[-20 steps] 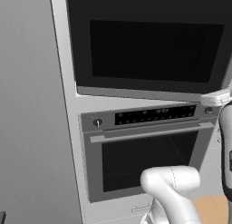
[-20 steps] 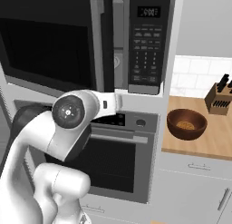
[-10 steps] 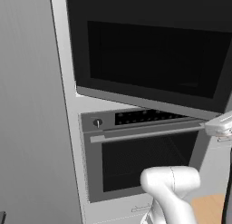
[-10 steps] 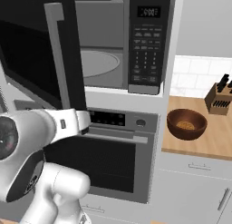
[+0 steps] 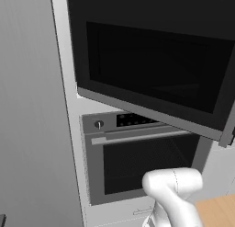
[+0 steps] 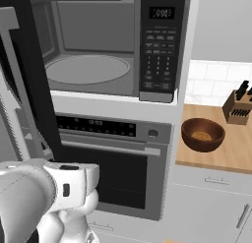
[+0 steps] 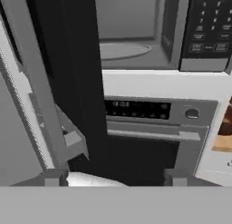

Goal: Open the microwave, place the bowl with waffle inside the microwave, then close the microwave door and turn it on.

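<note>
The microwave [image 6: 98,40] stands open, showing its grey cavity and round pale turntable [image 6: 88,69], with the keypad strip [image 6: 160,45] on its right. The microwave door [image 5: 151,65] is swung wide to the left, and its grey bar handle [image 7: 31,82] runs along the free edge. My gripper [image 7: 113,180] is open just below and in front of the door's edge, its left fingertip [image 7: 54,177] under the handle's lower bracket, with nothing between the fingers. The bowl [image 6: 203,135], dark reddish-brown, sits on the wooden counter to the right with the waffle [image 6: 202,136] inside.
A silver-framed oven [image 6: 108,158] with a knob and horizontal handle sits directly under the microwave. A knife block [image 6: 238,106] stands at the back of the wooden counter [image 6: 216,161]. A tall grey panel [image 5: 32,106] lines the left side.
The microwave door has swung from nearly shut to wide open, pulled leftward by my arm. My fingers have spread apart and come off the handle.
</note>
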Robot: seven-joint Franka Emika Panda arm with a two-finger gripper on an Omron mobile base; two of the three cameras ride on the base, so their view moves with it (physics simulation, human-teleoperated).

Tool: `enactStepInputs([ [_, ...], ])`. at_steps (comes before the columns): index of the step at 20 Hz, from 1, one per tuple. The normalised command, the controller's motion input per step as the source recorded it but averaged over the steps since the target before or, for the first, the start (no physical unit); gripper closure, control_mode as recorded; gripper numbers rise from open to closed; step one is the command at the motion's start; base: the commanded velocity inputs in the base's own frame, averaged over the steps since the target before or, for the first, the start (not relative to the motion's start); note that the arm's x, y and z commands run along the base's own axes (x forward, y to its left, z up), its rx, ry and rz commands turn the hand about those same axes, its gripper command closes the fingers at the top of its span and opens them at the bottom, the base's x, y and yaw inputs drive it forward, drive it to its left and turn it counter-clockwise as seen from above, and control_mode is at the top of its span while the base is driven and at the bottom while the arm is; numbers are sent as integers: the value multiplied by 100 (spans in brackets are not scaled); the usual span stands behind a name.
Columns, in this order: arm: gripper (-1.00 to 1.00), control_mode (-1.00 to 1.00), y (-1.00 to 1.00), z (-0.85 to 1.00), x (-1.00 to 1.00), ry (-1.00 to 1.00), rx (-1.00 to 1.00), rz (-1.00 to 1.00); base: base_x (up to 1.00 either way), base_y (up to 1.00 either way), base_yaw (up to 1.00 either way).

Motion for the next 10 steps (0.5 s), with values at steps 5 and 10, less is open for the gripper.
enactStepInputs([
  [5, -100, -100, -98, 0, -9, 21, 55, -16, 0, 0, 0],
  [10, -100, -100, -69, -4, 67, -5, 70, -5, 0, 0, 0],
])
